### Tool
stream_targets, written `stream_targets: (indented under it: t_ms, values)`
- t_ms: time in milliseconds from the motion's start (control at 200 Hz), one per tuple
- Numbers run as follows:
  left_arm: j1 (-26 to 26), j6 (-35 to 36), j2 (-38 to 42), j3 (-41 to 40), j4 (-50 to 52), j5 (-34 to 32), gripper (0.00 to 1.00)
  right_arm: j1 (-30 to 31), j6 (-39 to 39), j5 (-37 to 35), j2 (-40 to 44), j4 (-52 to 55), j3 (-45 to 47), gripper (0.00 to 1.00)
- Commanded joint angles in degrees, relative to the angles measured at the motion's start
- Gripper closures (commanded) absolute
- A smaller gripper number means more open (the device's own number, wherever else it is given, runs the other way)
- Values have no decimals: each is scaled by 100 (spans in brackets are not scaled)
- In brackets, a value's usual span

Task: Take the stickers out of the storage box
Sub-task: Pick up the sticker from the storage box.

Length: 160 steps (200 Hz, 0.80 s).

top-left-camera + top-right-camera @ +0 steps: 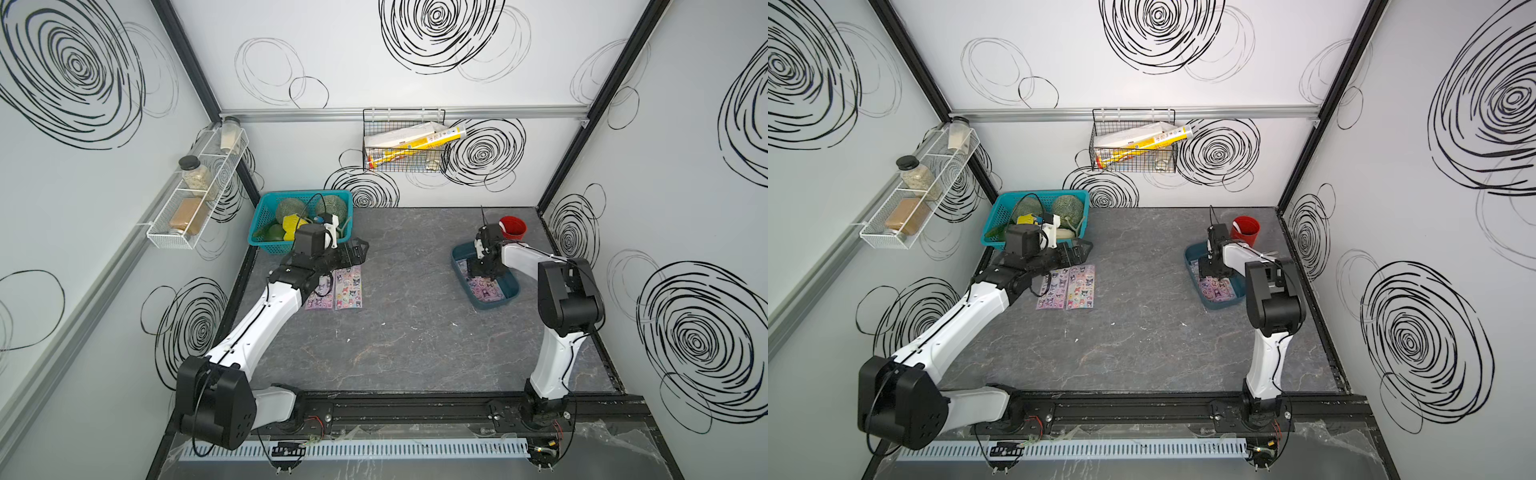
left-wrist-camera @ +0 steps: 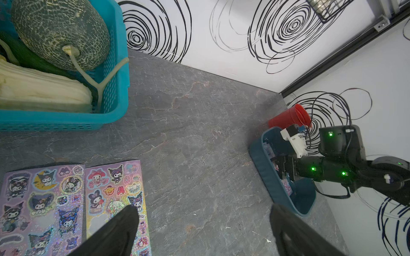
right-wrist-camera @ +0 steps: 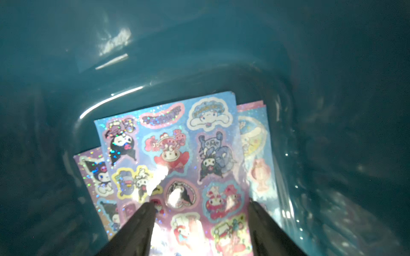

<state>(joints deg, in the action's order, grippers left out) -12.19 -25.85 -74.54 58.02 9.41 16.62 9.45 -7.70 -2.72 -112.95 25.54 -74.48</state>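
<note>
Right gripper (image 3: 200, 204) jaws half-open, tips flat on the stickers (image 3: 173, 144) stacked in the storage box (image 1: 461, 253): a pinch may skid off the glossy top sheet or drag several; left gripper (image 2: 204, 207) jaws wide, empty, by two sheets (image 1: 348, 286) already on the desk (image 1: 415, 311).

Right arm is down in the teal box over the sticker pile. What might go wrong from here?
1. The stickers lie stacked and fanned; the right gripper, jaws apart over the top sheet, may pinch several or crease one.
2. The storage box looks shallow; lifting might drag it against the red cup close beside it.
</note>
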Motion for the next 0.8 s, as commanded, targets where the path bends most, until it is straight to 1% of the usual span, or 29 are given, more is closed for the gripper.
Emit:
stream_targets:
  t_ms: [0,110,260,350,411,546,681,796]
  values:
    - [-49,122,-43,210,-190,-4,1,-30,38,-84,-108,232,60,37]
    - [-65,129,-69,240,-163,-1,1,-76,9,-70,-48,232,109,45]
    - [-107,127,-87,271,-146,-10,1,-119,-7,-62,120,206,164,49]
    - [-144,141,-113,279,-141,-10,1,-141,-7,-37,197,222,145,54]
    - [-176,140,-154,314,-130,-5,1,-146,-29,3,265,241,156,59]
    - [-248,123,-206,385,-97,-40,1,-163,-55,144,385,241,179,62]
    - [-358,114,-264,427,-72,-70,1,-196,-94,271,519,239,204,62]
    - [-438,116,-313,525,-25,-88,1,-222,-133,344,723,210,282,67]
